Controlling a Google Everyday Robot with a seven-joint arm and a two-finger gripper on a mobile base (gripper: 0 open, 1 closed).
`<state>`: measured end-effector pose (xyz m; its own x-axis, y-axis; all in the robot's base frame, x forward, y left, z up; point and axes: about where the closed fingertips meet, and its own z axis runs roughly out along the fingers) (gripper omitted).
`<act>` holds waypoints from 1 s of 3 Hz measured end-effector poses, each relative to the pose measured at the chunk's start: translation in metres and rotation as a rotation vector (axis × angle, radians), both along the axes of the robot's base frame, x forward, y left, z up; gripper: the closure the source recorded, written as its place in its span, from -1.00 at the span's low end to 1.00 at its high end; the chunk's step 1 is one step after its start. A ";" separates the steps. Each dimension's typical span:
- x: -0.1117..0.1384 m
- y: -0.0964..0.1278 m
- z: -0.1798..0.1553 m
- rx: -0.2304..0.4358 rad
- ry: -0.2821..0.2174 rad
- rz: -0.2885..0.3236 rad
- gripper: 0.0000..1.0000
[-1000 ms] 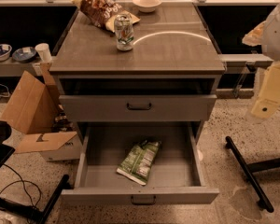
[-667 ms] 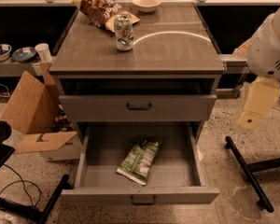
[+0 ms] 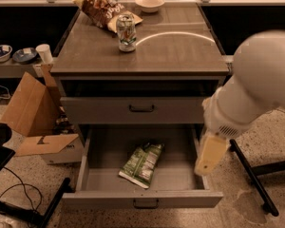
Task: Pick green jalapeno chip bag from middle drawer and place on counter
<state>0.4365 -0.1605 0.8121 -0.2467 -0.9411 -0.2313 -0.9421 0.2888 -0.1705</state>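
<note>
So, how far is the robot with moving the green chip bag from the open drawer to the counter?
Done: the middle drawer stands open. In hand: the gripper hangs by the drawer's right wall, apart from the green jalapeno chip bag, which lies on the drawer floor. Left: grasp the bag, lift it and set it on the counter, where the soda can stands.

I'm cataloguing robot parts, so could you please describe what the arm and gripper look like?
The arm is a smooth white shell with rounded joints and a ribbed vent patch near its lower end. The gripper, by the right edge of the middle drawer, is a pale yellow, flat, tapering piece. No cables or markings show.
</note>
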 end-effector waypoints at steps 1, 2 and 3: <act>0.002 0.029 -0.119 0.019 0.053 -0.007 -1.00; 0.022 0.055 -0.168 0.074 0.015 -0.011 -1.00; 0.022 0.056 -0.169 0.070 0.017 -0.009 -1.00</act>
<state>0.4584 -0.1041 0.6434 -0.2599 -0.9204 -0.2920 -0.9419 0.3083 -0.1333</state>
